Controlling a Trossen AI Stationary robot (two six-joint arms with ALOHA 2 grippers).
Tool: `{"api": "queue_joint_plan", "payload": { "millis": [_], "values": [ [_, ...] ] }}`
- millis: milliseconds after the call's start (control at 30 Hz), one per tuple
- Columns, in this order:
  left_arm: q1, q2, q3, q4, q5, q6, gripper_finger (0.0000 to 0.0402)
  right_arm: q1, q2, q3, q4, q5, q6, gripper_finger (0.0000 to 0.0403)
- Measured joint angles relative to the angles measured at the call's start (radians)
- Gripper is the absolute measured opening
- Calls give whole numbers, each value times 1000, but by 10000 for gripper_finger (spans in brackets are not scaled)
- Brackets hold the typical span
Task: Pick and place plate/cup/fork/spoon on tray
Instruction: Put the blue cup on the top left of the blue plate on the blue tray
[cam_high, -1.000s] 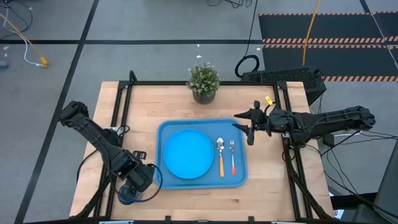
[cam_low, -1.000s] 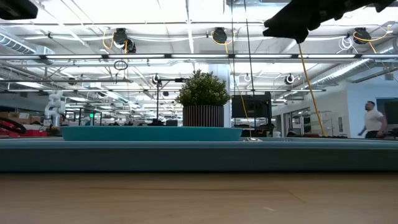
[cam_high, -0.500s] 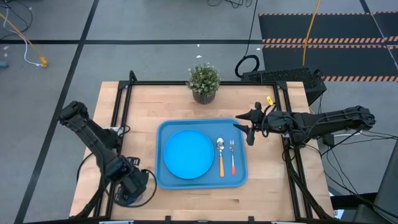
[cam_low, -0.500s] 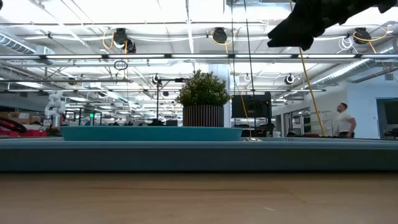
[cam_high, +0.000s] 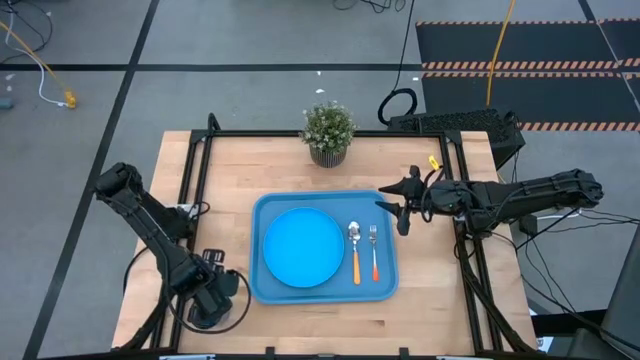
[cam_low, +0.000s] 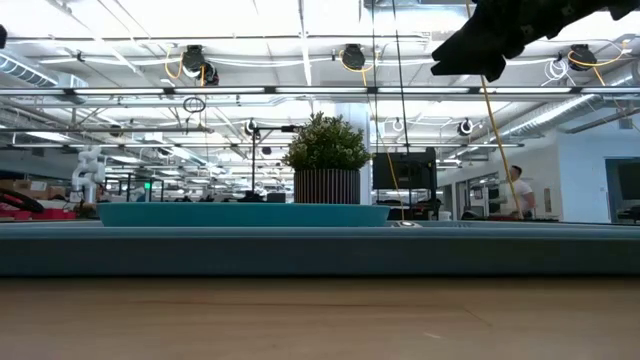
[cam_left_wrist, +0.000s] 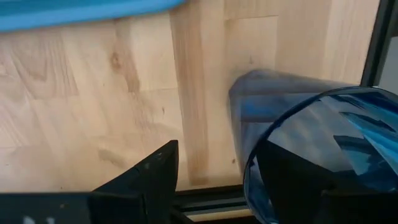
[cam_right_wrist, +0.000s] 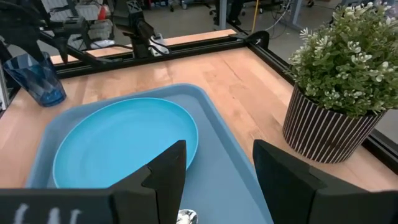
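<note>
Tray (cam_high: 262, 290) is taking up the table's middle — plate (cam_high: 303, 246) filling its left half, spoon (cam_high: 354, 251) and fork (cam_high: 374, 250) lying close together on the right. Bare tray floor is showing in the corners and around the spoon and fork. Plant (cam_high: 328, 131) is standing behind the tray. Cup (cam_right_wrist: 36, 78) and left gripper (cam_high: 208, 300) are crowding the near-left corner — right gripper (cam_high: 400, 207) is hanging over the tray's far-right edge.

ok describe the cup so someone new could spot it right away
Start at the blue tray mid-table, then go off its near-left corner to bare wood by the table edge. There the left hand straddles the rim of the cup: small, dark translucent blue, and the only tableware not on the tray.
</note>
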Motion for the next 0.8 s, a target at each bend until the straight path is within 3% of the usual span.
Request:
{"api": "queue_joint_plan", "payload": {
  "millis": [133, 400, 800],
  "values": [
    [-1, 0, -1, -4, 0, -52, 185, 0, 0, 0, 0, 0, 0, 180],
    [-10, 0, -2, 22, 28, -136, 18, 0, 0, 0, -2, 0, 11, 180],
    [29, 0, 1, 18, 65, -109, 11, 0, 0, 0, -3, 1, 16, 180]
  ]
}}
